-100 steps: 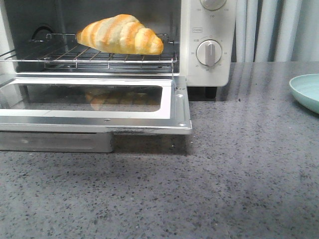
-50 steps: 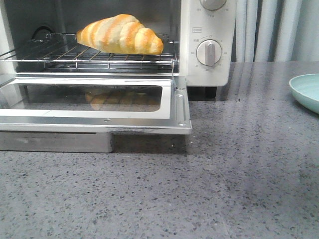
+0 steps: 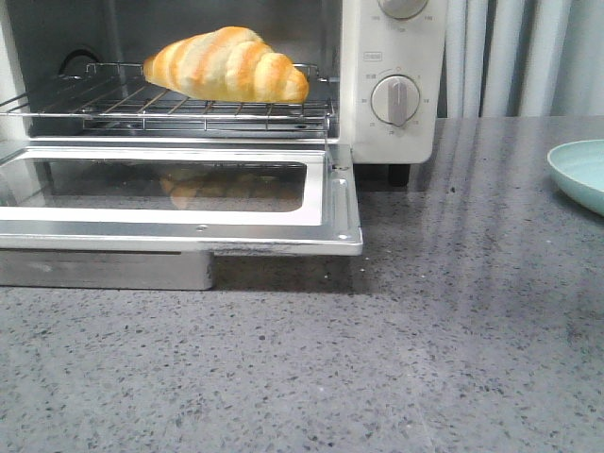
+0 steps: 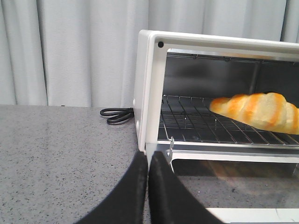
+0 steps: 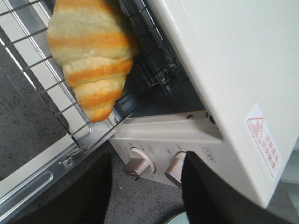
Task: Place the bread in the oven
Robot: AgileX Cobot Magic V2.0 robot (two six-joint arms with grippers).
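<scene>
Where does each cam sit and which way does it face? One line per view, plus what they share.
Front view: low over the table, facing forward at the oven with its door down and the bread on the rack; no arm shows.
Left wrist view: near the counter at the oven's left side, looking into the cavity; left pincer closed.
Right wrist view: above the oven's knob end, looking down; right pincer open and empty.
Shared: all three show the bread on the rack.
</scene>
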